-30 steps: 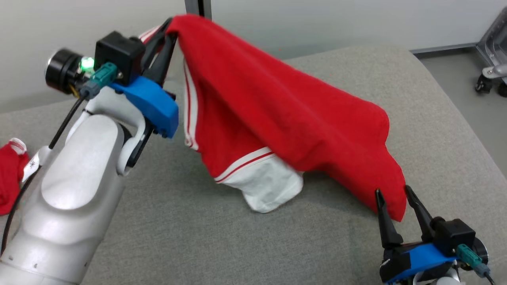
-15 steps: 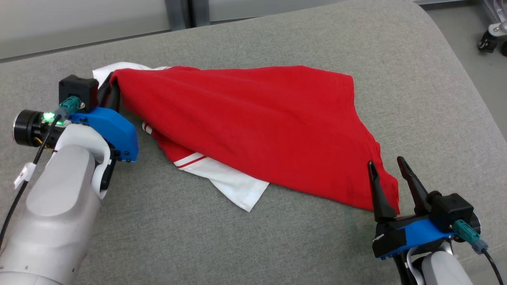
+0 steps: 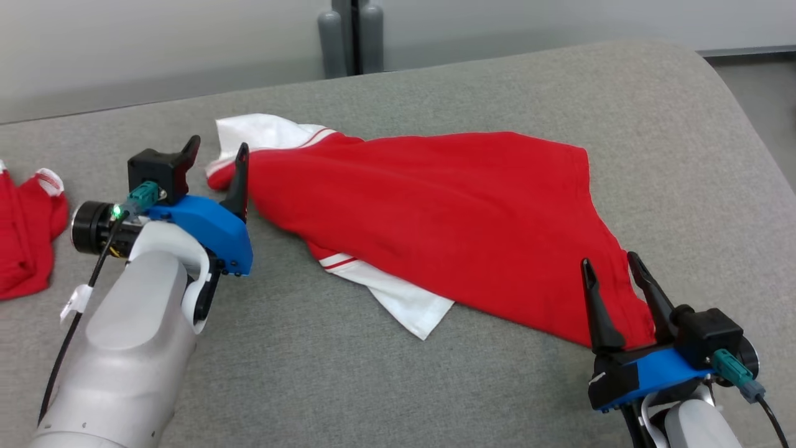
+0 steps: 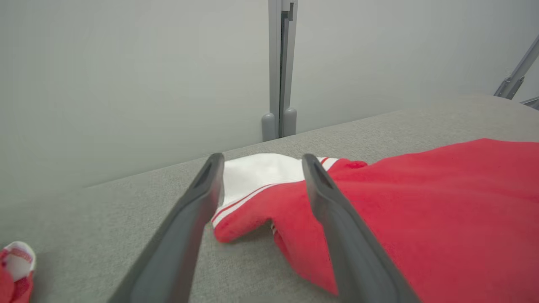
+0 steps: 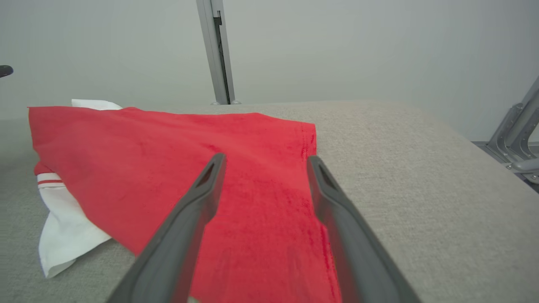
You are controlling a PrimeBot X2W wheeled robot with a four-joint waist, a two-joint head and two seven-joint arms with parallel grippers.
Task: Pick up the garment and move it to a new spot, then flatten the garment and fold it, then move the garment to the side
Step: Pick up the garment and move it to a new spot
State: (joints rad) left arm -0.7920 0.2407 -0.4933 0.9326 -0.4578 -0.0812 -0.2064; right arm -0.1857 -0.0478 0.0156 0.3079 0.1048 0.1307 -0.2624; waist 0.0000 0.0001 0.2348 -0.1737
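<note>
**On the grey padded surface (image 3: 311, 373), the red garment (image 3: 435, 211) lies loose between two open pincers**

Across the middle of the padded surface the red garment is spread in a rough wedge, narrow at the robot's left and broadening toward the right, with a corner at the near right. A white sleeve (image 3: 410, 305) with red stripes pokes out from under its near edge. Another white piece (image 3: 261, 134) shows at its far left end.

At that left end the left pincer (image 3: 217, 146) stands open, gripping nothing. One dark finger lies just against the red cloth and the other stands clear of it. In the left wrist view the rolled red edge (image 4: 240, 223) and the white piece lie on the surface between the spread fingers.

At the near right corner the right pincer (image 3: 609, 261) is also open, with the garment's tip lying flat between its two fingers. In the right wrist view the red cloth (image 5: 168, 160) runs away from that gap. No fold is pinched.

A second red piece of clothing (image 3: 25, 242) lies at the far left edge, well apart. A grey post (image 3: 351, 37) stands behind the surface.
</note>
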